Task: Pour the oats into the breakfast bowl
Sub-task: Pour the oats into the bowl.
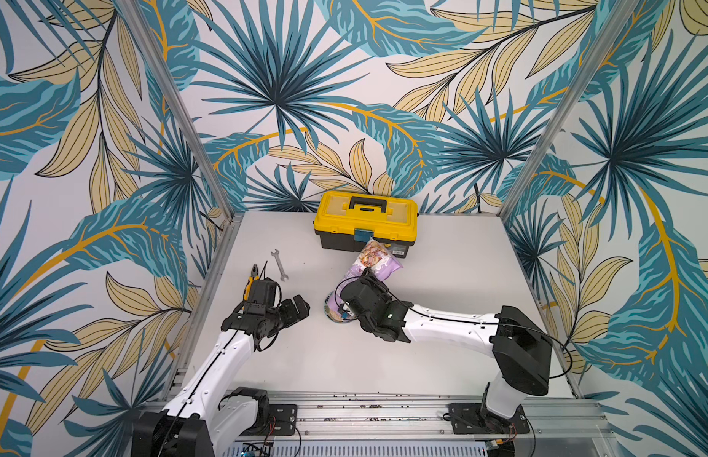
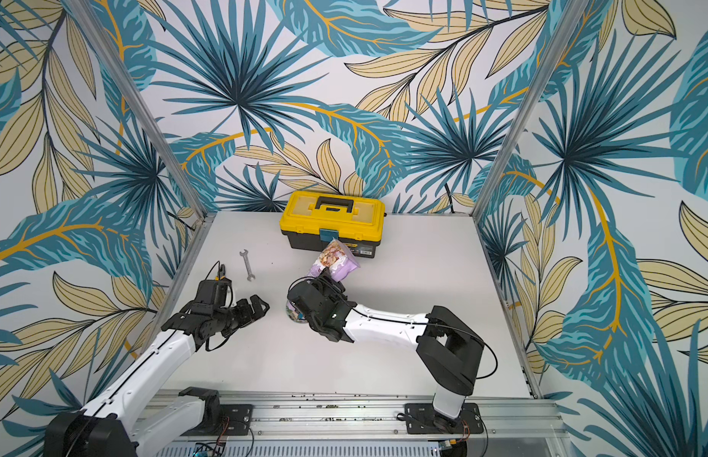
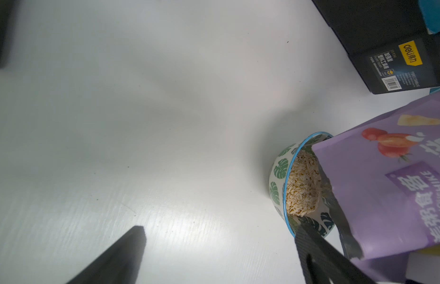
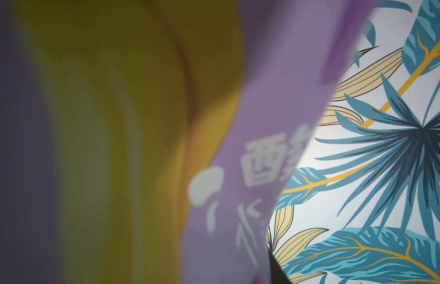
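Observation:
The lilac-purple oats pouch (image 1: 378, 259) (image 2: 337, 259) is tilted mouth-down over the breakfast bowl (image 1: 332, 306) (image 2: 292, 311), with my right gripper (image 1: 367, 277) shut on its middle. In the left wrist view the pouch (image 3: 391, 177) has its open mouth inside the leaf-patterned bowl (image 3: 280, 172), and a heap of pale oats (image 3: 303, 182) lies in it. In both top views the right wrist covers most of the bowl. My left gripper (image 1: 301, 306) (image 3: 220, 228) is open and holds nothing, just left of the bowl. The right wrist view is mostly filled by the blurred pouch (image 4: 251, 172).
A yellow toolbox (image 1: 366, 219) stands shut at the back of the table, right behind the pouch. A steel wrench (image 1: 279, 265) and yellow-handled pliers (image 1: 252, 277) lie on the table behind my left arm.

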Controlling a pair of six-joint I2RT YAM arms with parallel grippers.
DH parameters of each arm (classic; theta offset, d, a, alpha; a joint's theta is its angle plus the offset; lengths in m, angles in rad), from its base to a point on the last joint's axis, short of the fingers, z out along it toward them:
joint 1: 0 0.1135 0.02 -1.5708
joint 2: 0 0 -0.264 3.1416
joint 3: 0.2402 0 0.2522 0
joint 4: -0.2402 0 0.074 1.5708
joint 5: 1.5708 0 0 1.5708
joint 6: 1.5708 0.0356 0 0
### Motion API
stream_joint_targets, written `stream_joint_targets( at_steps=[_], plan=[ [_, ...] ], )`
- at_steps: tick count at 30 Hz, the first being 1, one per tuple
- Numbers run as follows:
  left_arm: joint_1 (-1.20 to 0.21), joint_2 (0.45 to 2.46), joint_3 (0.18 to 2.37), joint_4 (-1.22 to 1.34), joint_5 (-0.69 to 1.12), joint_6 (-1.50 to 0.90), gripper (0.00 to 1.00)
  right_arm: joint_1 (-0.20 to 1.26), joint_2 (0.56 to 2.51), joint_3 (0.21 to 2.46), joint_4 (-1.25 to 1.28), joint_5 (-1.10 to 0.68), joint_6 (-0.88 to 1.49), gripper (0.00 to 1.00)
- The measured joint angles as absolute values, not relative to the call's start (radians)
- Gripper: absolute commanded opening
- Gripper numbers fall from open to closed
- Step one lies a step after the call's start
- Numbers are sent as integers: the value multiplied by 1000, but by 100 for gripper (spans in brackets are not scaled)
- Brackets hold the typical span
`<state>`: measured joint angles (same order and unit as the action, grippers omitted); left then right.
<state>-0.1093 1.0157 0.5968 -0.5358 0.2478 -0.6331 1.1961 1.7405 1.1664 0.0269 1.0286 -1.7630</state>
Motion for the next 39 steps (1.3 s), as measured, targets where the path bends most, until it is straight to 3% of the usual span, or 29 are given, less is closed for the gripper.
stream_joint_targets(
  at_steps=[39],
  plan=[
    [-109,1025,627,-581,248,-572,100,1213,1709,1031,310,1061,-1909,0]
  ],
)
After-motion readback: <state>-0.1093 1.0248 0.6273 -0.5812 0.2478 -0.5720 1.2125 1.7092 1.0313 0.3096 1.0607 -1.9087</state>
